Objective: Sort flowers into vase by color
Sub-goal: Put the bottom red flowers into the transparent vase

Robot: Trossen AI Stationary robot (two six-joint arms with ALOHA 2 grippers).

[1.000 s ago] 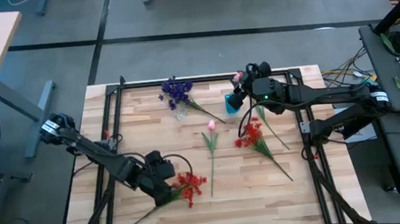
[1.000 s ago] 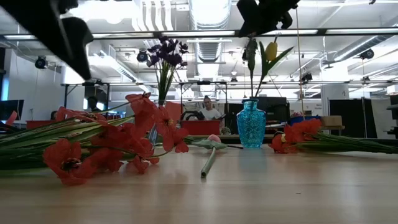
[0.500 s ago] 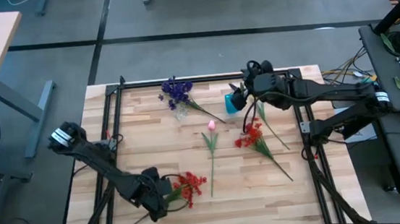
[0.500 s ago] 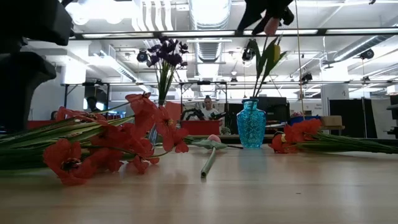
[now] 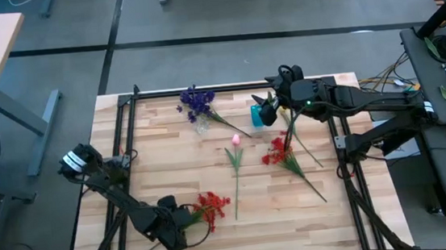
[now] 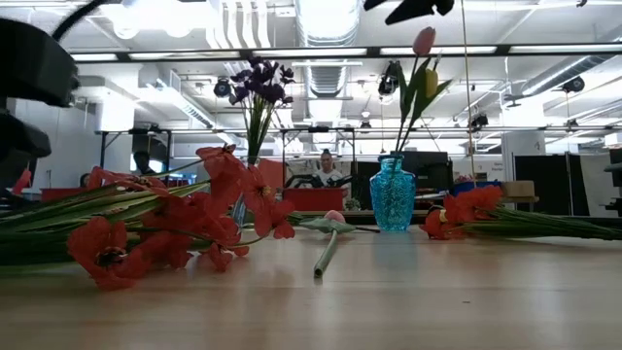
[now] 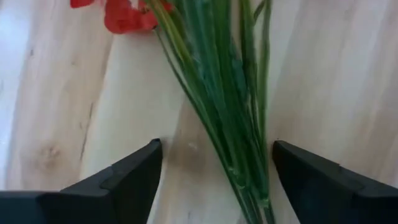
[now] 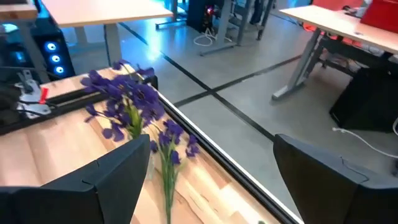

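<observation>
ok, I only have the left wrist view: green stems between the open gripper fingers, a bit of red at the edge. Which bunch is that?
Observer: The red bunch on the left arm's side of the table. A second red bunch lies over on the right arm's side.
Operator: Where's the right arm?
Observer: The right gripper is open, just above the blue vase.
Operator: Anything in that vase?
Observer: A pink tulip and a yellow tulip stand in it.
</observation>
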